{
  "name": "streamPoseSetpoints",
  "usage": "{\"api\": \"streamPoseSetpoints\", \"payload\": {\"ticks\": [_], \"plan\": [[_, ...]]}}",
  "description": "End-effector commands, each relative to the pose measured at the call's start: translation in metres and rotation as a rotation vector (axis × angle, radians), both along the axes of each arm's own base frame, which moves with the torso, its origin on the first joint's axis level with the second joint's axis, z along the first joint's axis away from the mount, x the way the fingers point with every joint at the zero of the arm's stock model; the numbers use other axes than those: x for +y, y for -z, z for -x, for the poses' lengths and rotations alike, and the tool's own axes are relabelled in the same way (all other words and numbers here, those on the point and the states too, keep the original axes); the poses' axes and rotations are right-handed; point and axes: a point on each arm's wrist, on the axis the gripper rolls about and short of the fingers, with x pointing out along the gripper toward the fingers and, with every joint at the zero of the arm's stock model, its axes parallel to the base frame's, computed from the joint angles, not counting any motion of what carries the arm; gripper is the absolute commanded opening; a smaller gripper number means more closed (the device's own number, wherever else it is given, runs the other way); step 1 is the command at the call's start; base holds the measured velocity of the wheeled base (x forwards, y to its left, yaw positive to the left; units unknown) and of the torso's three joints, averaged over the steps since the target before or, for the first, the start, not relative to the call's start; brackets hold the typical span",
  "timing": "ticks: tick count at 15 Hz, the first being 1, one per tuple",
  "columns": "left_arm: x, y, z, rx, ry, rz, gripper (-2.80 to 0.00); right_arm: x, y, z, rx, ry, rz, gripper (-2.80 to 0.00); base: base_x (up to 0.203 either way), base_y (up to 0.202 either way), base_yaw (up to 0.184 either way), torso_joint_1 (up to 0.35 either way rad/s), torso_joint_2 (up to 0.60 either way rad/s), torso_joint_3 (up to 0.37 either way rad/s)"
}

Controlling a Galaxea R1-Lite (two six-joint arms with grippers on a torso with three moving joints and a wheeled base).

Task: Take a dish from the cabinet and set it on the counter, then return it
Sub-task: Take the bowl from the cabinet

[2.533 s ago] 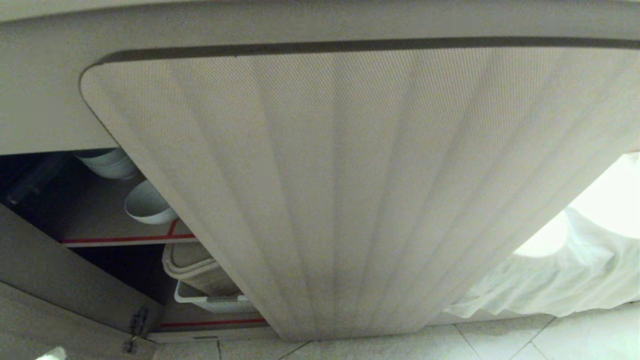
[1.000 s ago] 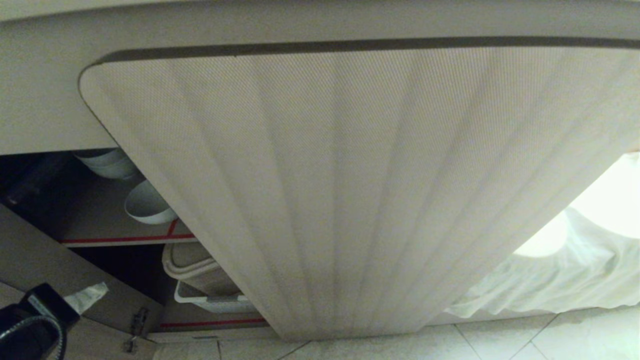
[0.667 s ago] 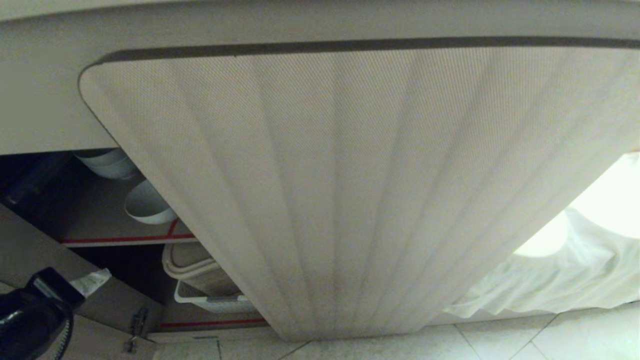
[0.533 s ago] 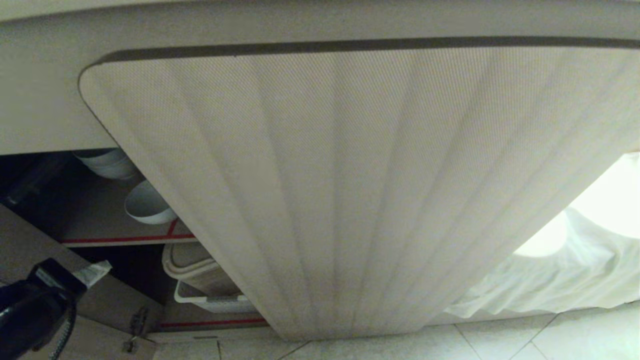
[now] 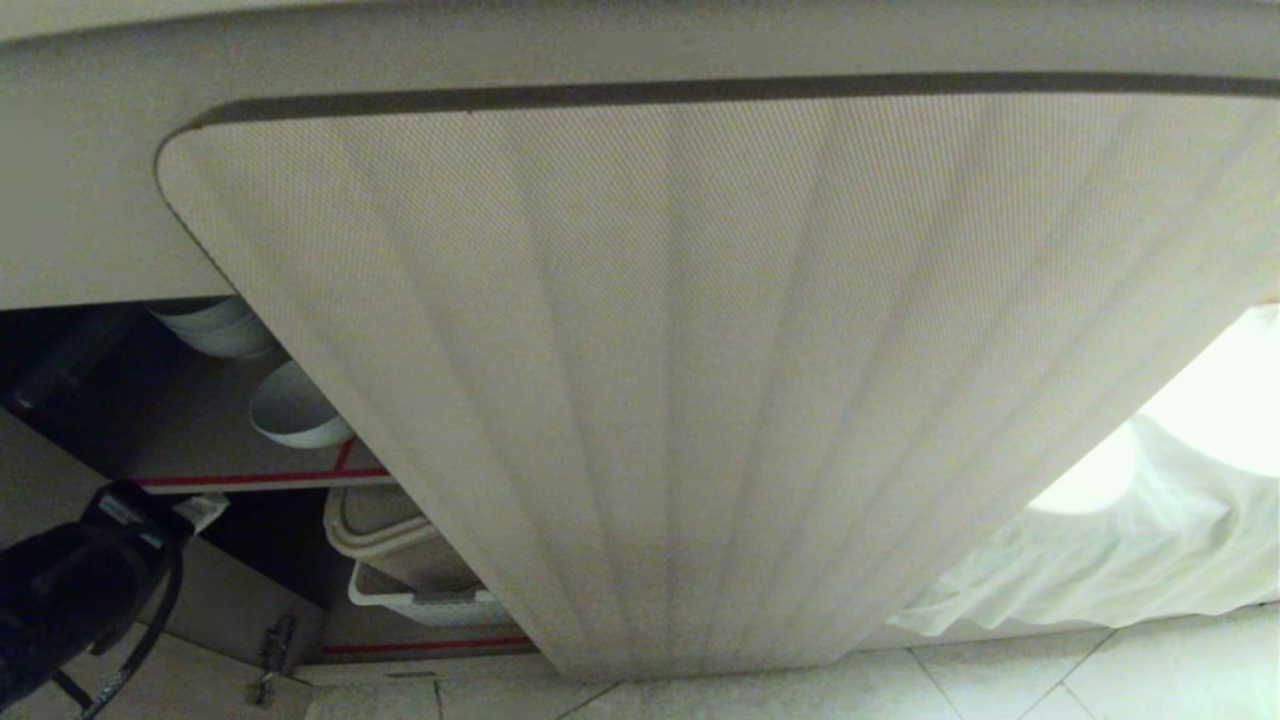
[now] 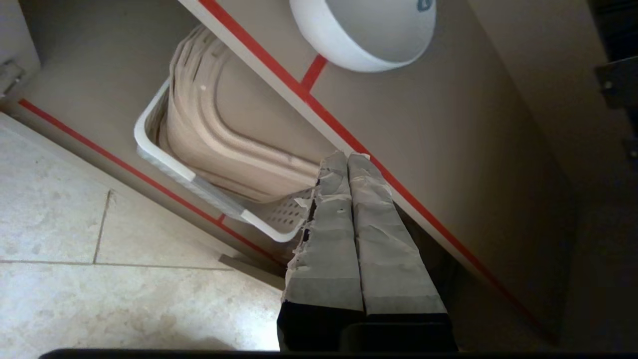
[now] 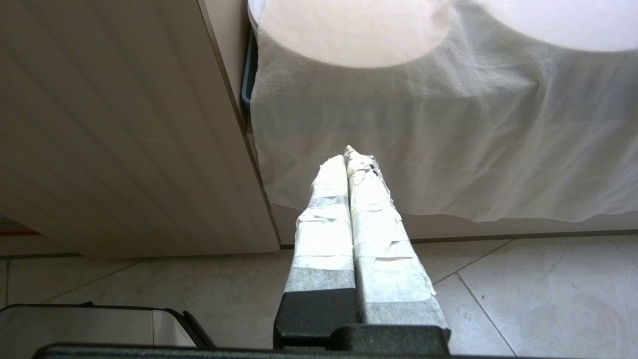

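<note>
The left end effector sits with its taped fingers pressed together, holding nothing, just short of the red-edged shelf inside the cabinet. The bowl rests on that shelf, up toward one o'clock from the fingertips. Going in closed like this, I reckon it nudges the bowl back toward the stack of bowls (ceramic chips easily) or clips the shelf lip. The right end effector hangs closed near the draped cloth.

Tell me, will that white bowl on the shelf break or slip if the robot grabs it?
The bowl looks like glazed ceramic: probably stiff and breakable if dropped. Its smooth curved wall may slip between the left gripper's taped fingers. On the flat shelf, it probably slides when pushed.
</note>
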Motion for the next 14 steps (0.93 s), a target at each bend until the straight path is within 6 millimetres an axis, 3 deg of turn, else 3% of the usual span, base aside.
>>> {"api": "streamPoseSetpoints", "payload": {"ticks": [1,14], "plan": [[0.001,0.004,-0.005,0.025,-0.006,0.013,-2.8,0.0,0.0,0.0,0.001,0.0,0.0,-2.8,0.0,0.0,0.0,0.0,0.0,0.0],[0.002,-0.004,-0.017,-0.036,-0.006,0.013,-2.8,0.0,0.0,0.0,0.0,0.0,0.0,-2.8,0.0,0.0,0.0,0.0,0.0,0.0]]}}
